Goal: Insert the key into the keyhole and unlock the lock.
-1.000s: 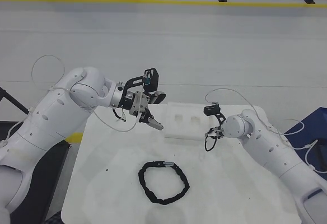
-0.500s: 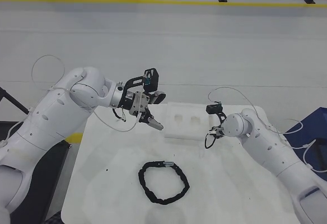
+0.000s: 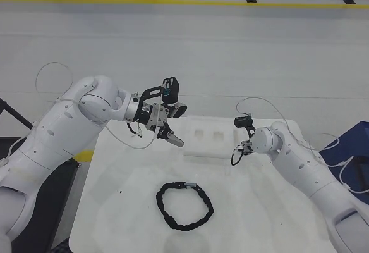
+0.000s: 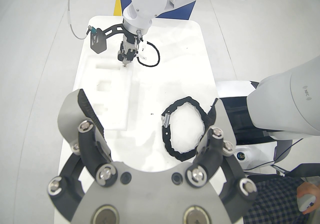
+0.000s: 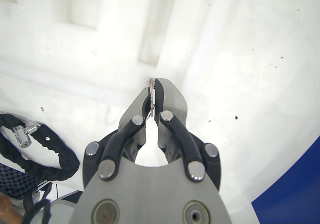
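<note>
A black fabric-covered chain lock (image 3: 184,205) lies in a loop on the white table, its silver cylinder end (image 5: 23,138) facing up toward the foam. My right gripper (image 5: 152,84) is shut on the thin metal key (image 5: 151,99), which sits edge-on between the pads just above the near edge of the white foam tray (image 3: 206,144). My left gripper (image 4: 147,107) hangs open over the table's left part, above the foam's left end, with nothing between its fingers; the lock (image 4: 183,130) lies nearer to me.
The foam tray (image 5: 50,42) has several rectangular recesses and a long slot (image 5: 160,19); a small ring lies in one recess. A blue bin (image 3: 361,158) stands off the table's right side. A person's hand (image 4: 306,197) holds a small device off the table.
My right gripper has closed on the key. The left arm and the lock have not moved.
</note>
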Robot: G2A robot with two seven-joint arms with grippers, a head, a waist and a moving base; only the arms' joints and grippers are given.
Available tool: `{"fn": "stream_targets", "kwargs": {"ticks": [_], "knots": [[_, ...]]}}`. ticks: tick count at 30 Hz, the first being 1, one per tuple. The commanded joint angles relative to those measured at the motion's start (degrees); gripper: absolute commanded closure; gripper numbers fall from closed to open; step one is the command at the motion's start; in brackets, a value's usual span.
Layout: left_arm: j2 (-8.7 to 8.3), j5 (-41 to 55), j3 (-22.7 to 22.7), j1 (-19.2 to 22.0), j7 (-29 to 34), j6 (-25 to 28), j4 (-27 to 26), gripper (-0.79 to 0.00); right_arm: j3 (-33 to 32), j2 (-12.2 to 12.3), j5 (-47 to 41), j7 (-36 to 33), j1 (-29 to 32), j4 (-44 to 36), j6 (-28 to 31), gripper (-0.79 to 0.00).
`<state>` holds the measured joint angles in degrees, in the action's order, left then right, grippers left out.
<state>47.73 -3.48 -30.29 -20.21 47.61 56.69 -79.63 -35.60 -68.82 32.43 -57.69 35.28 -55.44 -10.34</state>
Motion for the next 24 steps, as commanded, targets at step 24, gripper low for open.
{"fn": "stream_targets", "kwargs": {"ticks": [24], "knots": [[0.0, 0.0, 0.0, 0.0, 0.0, 0.0, 0.0, -0.785, -21.2, 7.2, -5.8, -11.2, 11.2, -26.4, 3.6, 0.0]]}}
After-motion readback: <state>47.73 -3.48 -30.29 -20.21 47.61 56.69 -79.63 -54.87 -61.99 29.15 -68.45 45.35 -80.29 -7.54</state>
